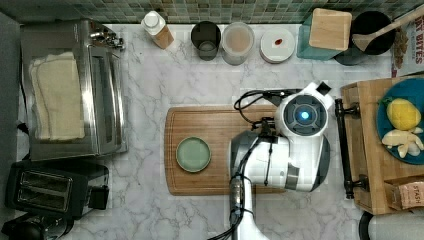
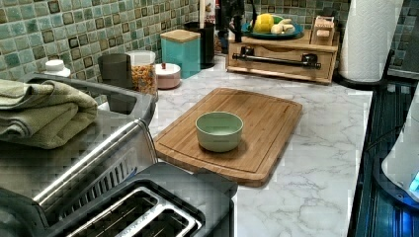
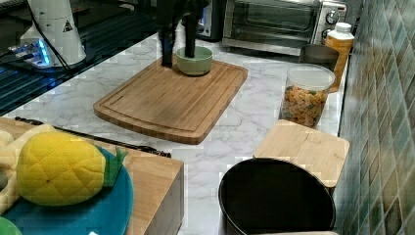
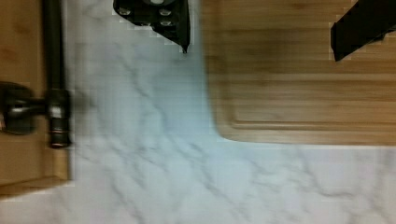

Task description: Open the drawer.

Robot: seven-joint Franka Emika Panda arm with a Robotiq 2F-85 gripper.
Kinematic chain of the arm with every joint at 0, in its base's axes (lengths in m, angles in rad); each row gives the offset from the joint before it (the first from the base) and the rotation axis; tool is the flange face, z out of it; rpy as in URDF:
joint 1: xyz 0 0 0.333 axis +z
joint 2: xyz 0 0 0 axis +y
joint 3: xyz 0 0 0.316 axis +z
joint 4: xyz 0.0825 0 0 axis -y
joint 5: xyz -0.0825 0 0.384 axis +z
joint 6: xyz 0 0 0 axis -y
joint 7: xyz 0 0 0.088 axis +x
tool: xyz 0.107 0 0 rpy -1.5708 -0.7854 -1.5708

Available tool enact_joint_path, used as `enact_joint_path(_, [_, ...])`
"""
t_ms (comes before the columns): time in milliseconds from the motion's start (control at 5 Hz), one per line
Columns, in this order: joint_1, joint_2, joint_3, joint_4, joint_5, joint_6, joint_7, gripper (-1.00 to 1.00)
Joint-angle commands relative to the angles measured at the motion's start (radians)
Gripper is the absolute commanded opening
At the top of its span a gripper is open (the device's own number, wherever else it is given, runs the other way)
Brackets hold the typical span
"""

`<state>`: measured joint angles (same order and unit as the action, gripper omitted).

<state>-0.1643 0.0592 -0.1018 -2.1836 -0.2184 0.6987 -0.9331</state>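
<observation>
The drawer (image 2: 284,68) is the front of a light wooden box at the top view's right, and in the left view it looks flush with the box. Its long black bar handle (image 1: 343,150) (image 2: 274,59) (image 4: 53,70) runs along that front, and also shows as the dark handle (image 3: 98,139). My gripper (image 4: 260,53) (image 3: 178,58) is open, its black fingers (image 4: 161,21) wide apart with nothing between them. It hangs over the cutting board's corner nearest the drawer, a strip of marble short of the handle. In the top view the arm's white wrist (image 1: 302,116) covers it.
A green bowl (image 1: 193,154) sits on the bamboo cutting board (image 1: 200,125). A blue plate (image 1: 415,90) of toy fruit and a tea box (image 1: 407,194) rest on the drawer box. Jars and canisters (image 1: 237,42) line the back wall. Toaster oven (image 1: 70,87) and toaster (image 1: 45,190) stand at the top view's left.
</observation>
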Motion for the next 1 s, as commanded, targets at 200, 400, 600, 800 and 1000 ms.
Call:
enact_joint_path(200, [-0.081,0.031,-0.107,-0.021,-0.017,0.148,-0.230,1.00])
enact_joint_path(400, [-0.119,0.086,-0.119,0.027,-0.007,0.146,-0.325,1.00])
enact_joint_path(600, [-0.140,0.128,-0.134,0.044,0.034,0.190,-0.395,1.00])
enact_joint_path(800, [-0.158,0.162,-0.140,0.065,0.043,0.187,-0.405,1.00])
enact_joint_path(1000, [-0.176,0.176,-0.143,0.034,0.045,0.246,-0.394,1.00])
